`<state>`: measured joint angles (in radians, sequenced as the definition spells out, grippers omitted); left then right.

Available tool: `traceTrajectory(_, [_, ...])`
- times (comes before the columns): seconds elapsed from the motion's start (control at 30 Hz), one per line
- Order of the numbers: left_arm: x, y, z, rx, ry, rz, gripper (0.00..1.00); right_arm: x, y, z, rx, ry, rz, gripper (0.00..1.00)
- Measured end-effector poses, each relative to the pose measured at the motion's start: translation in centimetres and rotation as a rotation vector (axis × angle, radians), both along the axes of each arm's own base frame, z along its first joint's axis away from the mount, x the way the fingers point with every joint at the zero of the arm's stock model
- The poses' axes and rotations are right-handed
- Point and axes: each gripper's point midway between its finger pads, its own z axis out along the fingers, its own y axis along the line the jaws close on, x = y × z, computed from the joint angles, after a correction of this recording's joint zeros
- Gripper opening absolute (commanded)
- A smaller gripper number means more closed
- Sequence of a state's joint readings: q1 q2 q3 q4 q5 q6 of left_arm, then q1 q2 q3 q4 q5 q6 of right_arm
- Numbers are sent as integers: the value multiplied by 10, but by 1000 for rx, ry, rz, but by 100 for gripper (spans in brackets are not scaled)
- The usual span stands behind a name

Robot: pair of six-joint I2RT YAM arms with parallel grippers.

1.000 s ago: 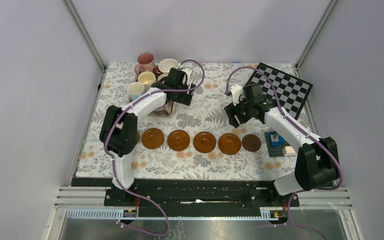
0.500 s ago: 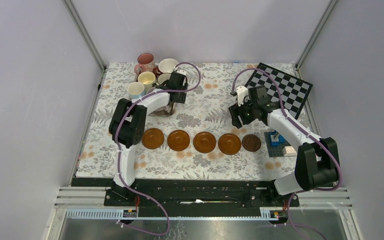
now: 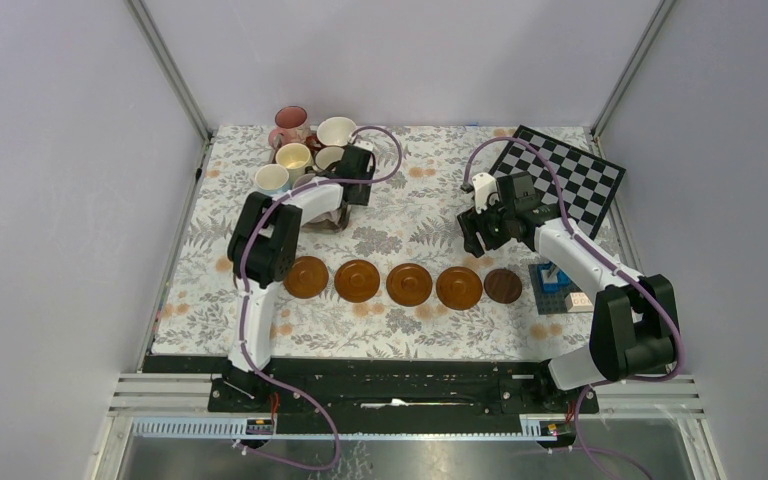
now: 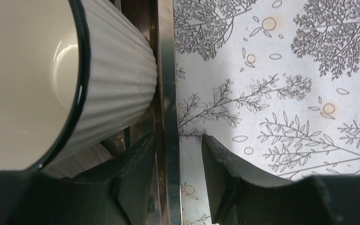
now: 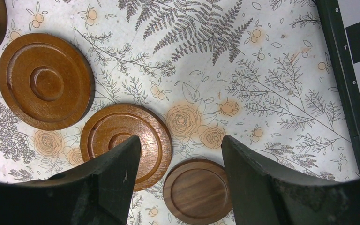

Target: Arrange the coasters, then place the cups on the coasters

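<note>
While left gripper (image 4: 179,140) is arriving among cups (image 3: 293,157) at far-left corner of desk (image 3: 420,215), we are seeing its jaws narrowing yet still gapped, astride tray rim (image 4: 166,70) beside white ribbed cup (image 4: 117,79), pinching nothing; right gripper (image 5: 180,138) is hovering, jaws spread, just behind coasters (image 3: 409,284) already rowed mid-desk. Cup placing is beginning, we judge.

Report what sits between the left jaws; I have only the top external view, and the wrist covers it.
Observer: The thin rim of the rectangular silver metal tray runs between the left jaws, no cup.
Operator: Locate the nearest cup.
Observer: A ribbed white ceramic cup with a dark lip stands on the tray side, outside the jaws.
Operator: Check the right jaws.
Observer: Open, empty, above the tablecloth behind the small dark round wooden coaster.
</note>
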<state>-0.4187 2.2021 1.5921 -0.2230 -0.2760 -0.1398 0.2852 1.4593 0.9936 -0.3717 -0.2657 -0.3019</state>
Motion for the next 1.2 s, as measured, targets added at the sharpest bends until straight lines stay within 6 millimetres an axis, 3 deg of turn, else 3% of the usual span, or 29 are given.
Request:
traceTrajectory(0.23, [10,-4,-2,-14,-7,-19,25,0,0,0,0,-1,0,71])
traceTrajectory(0.7, [9,-8,-5,39,7,-128,0,1,1,-1,3,-5,2,70])
traceTrajectory(0.93, [4,-19,-5,99,-14,-236,0,0,1,-1,10,-1,-1,71])
traceTrajectory(1.2, [-15,-44,-4,132,1,-428,0,10,5,6,39,9,-21,70])
